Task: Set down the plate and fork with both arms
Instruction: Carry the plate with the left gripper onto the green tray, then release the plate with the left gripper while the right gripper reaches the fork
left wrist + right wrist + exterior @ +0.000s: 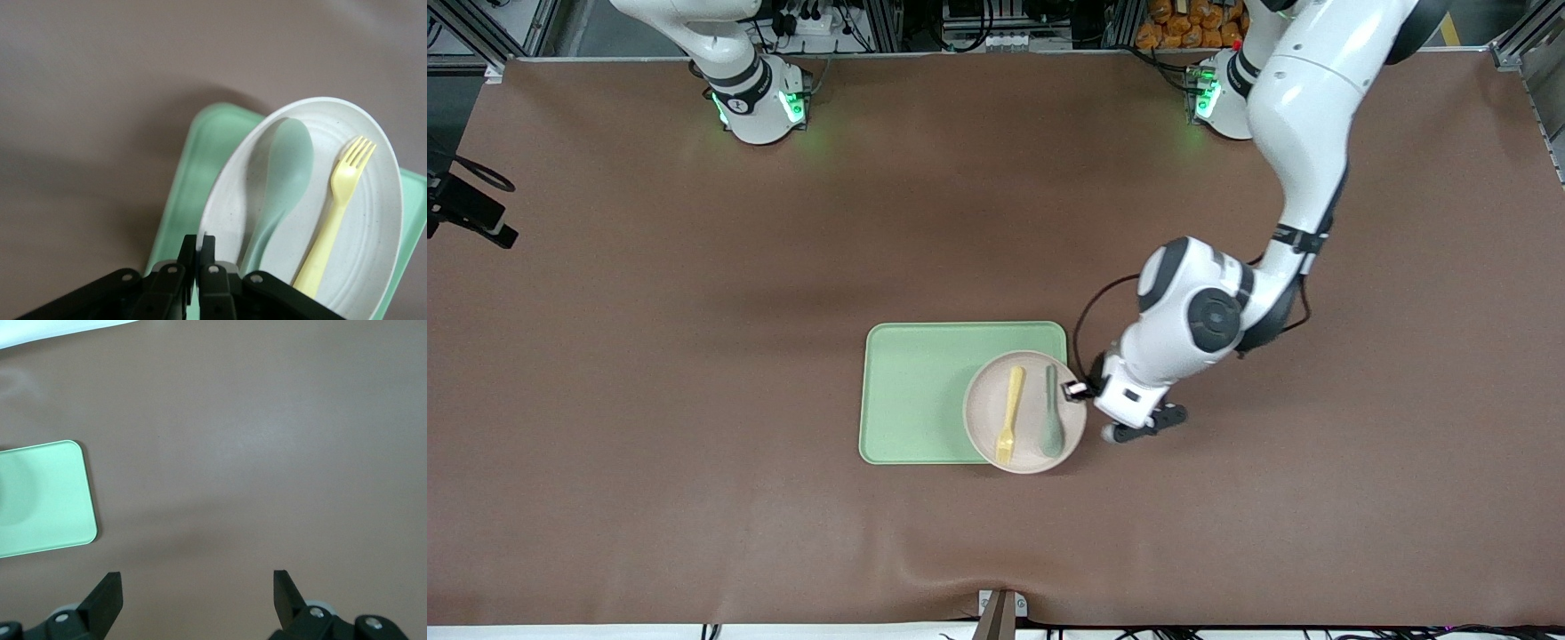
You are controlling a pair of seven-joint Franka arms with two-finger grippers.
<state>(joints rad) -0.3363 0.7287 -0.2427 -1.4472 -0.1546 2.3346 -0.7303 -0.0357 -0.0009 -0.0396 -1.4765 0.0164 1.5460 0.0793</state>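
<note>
The plate [987, 418] hung from the left gripper over the light-green tray [916, 391], at the tray's corner nearer the front camera and toward the left arm's end of the table, its rim overhanging the tray's edge. On the plate the pale-yellow fork [1010, 415] and a grey-green spoon [1052, 413] lay side by side, the spoon nearer the left arm's end. The left gripper [198, 257] was at the plate's edge beside the spoon's handle, its fingers pinched narrowly together on the plate's rim. The right gripper [197, 587] hung over bare brown table [694, 356] far from the tray, its fingers spread wide and holding nothing; that arm waited.
</note>
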